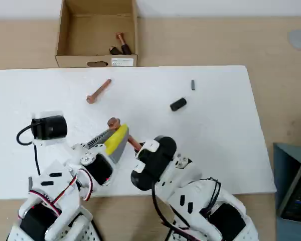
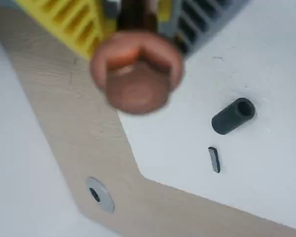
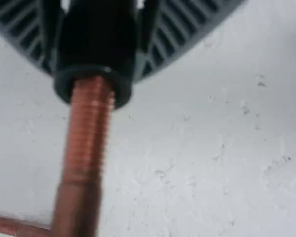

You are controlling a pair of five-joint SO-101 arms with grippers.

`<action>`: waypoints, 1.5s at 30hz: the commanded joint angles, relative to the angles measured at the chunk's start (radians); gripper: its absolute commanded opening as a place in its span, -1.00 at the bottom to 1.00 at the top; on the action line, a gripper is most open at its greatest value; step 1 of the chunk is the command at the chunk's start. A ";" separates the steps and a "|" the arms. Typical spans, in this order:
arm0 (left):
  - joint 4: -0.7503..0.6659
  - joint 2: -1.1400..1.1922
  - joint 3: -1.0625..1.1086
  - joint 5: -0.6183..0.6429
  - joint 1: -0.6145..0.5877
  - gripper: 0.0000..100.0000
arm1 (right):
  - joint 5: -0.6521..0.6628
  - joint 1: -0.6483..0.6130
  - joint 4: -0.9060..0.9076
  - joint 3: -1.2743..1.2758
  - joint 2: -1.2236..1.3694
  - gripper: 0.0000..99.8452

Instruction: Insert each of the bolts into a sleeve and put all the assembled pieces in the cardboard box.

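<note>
Copper bolt [image 2: 137, 74] sits partway in black sleeve [image 3: 96, 49].
Left gripper [image 2: 135, 14] clamps bolt, right gripper [image 3: 96, 17] clamps sleeve; next move likely calls for pushing it home, then the far cardboard box [image 1: 62, 35].

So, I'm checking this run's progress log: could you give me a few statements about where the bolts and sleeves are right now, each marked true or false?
1. The left gripper grips the held bolt near its head. True.
2. The held bolt's threaded end sits in the held sleeve, which is in the right gripper. True.
3. The cardboard box is empty. False: an assembled piece lies inside it.
4. No bolt lies loose on the white mat. False: a loose bolt lies on it, on the box's side.
5. A spare sleeve lies on the mat. True.
</note>
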 commanded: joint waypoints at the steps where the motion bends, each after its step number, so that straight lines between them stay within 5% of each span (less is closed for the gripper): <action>1: -0.008 -0.002 0.002 -0.029 0.017 -1.00 | 0.009 -0.010 -0.035 -0.013 -0.113 -0.98; 8: 0.006 -0.002 -0.002 -0.192 0.137 -1.00 | 0.049 -0.010 -0.037 -0.010 -0.113 -0.98; 20: 0.149 -0.002 -0.009 -0.189 0.175 -0.98 | 0.049 -0.010 -0.038 -0.012 -0.113 -0.98; 26: 0.184 -0.001 -0.043 -0.187 0.172 -0.65 | 0.049 -0.010 -0.038 -0.007 -0.113 -0.98; 30: 0.253 -0.001 -0.072 -0.187 0.172 -0.62 | 0.046 -0.010 -0.038 -0.005 -0.113 -0.98; 45: 0.278 -0.001 -0.218 -0.229 -0.071 -0.62 | 0.041 -0.004 -0.032 -0.004 -0.113 -0.98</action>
